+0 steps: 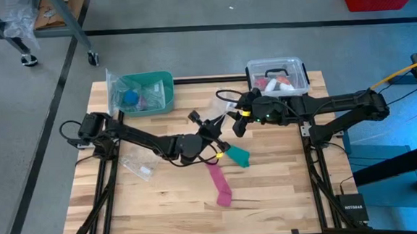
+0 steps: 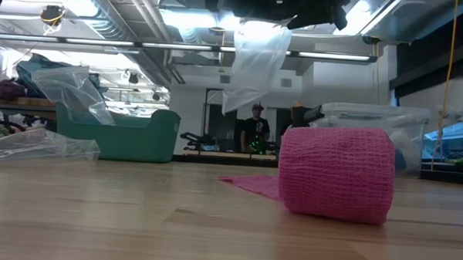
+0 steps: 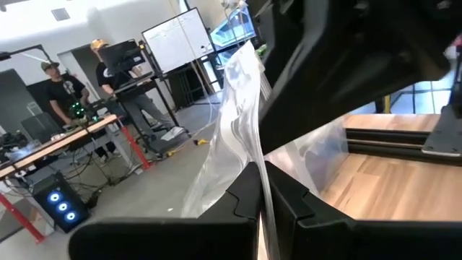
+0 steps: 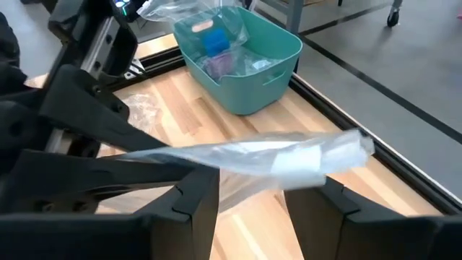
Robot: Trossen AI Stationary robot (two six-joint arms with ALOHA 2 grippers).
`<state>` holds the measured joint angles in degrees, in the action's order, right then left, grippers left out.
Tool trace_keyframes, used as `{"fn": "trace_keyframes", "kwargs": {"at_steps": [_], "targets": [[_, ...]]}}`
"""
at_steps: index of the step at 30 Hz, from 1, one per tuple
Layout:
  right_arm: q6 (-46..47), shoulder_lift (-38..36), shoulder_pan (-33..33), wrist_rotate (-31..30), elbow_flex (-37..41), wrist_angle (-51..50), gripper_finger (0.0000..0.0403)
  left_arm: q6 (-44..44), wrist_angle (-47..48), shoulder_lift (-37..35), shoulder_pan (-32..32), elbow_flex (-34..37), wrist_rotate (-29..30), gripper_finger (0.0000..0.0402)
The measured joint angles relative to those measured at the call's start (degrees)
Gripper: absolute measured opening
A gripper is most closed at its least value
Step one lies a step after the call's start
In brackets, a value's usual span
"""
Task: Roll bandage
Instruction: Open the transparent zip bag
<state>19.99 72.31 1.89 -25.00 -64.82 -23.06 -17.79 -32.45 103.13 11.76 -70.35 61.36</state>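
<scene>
Bandage [image 1: 238,156] lies on the table [image 1: 163,199] just right of the left gripper [image 1: 211,133], its long axis slanting toward the pink strip [image 1: 220,184]; left arm nearer. Left fingers [image 3: 245,195] are clenched on a clear plastic bag [image 3: 234,137]; right gripper [image 1: 239,119], partly open, straddles the bag's far end. The bandage is absent from the low and wrist views.

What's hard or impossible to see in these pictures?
Low view: the bandage is out of sight, likely behind the pink roll.
High view: the plastic bag that the left gripper holds is too faint to trace.
</scene>
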Motion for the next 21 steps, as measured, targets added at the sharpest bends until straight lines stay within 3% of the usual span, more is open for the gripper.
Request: {"fn": "trace_keyframes", "kwargs": {"at_steps": [15,18,21], "targets": [[-2.71,0.0,-0.15,0.11,0.0,-1.13,0.015,-1.21,-0.94,0.0,1.58,0.0,-0.04,0.0],[-4.29,0.0,-0.15,0.11,0.0,-1.11,0.0122,-1.94,-1.27,0.0,1.89,0.0,0.0,0.0],[-6.54,0.0,-0.06,0.64,0.0,-1.11,0.007,-2.19,-1.23,0.0,1.91,0.0,0.53,0.0]]}}
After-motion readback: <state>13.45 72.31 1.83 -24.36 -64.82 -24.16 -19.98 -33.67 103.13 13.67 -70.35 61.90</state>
